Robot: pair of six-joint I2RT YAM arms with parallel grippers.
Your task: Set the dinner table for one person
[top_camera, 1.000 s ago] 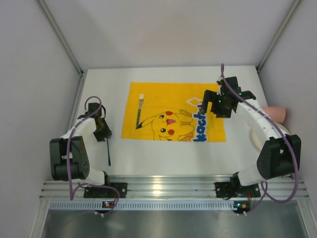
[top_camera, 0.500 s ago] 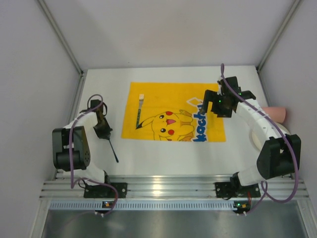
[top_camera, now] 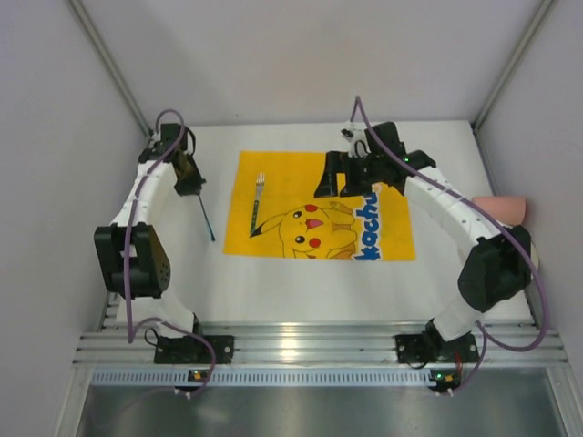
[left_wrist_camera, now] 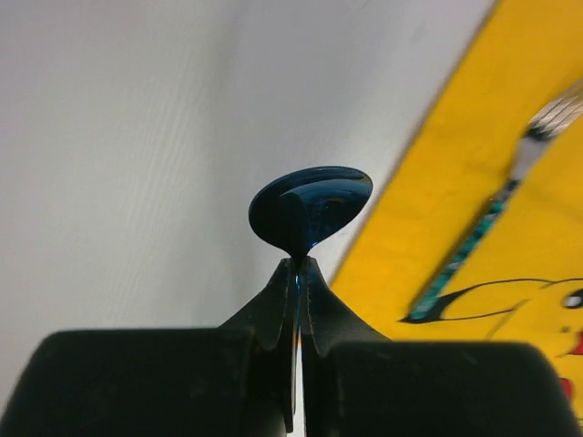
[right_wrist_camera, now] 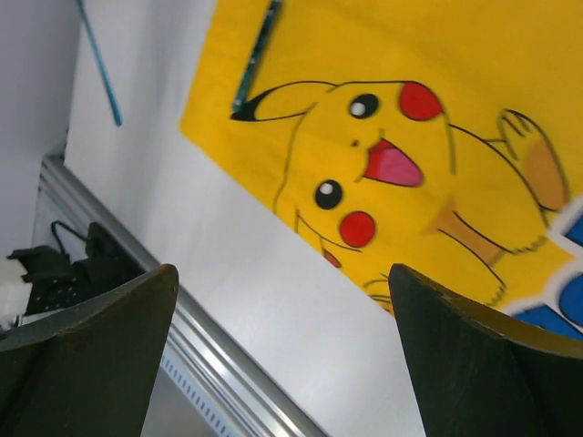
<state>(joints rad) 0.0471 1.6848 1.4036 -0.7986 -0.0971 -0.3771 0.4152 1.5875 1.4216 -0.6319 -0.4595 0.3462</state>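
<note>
The dinner table (top_camera: 301, 282) is a white top with a yellow Pikachu cloth (top_camera: 273, 173) on it. A fork (top_camera: 256, 202) lies on the cloth's left part, and its teal handle shows in the left wrist view (left_wrist_camera: 465, 259). My left gripper (top_camera: 193, 186) (left_wrist_camera: 297, 266) is at the far left, shut on a dark blue spoon (top_camera: 207, 218). The spoon's bowl (left_wrist_camera: 311, 206) sticks out past the fingertips. My right gripper (top_camera: 339, 179) (right_wrist_camera: 281, 273) hangs open over the cloth's upper middle, holding nothing.
A pink object (top_camera: 506, 208) sits at the right edge behind the right arm. Metal rails (top_camera: 301, 341) run along the near edge, and grey walls close in on both sides and at the back.
My left gripper shut on the spoon, lifted it off the table and carried it toward the far left. My right arm swung left over the cloth.
</note>
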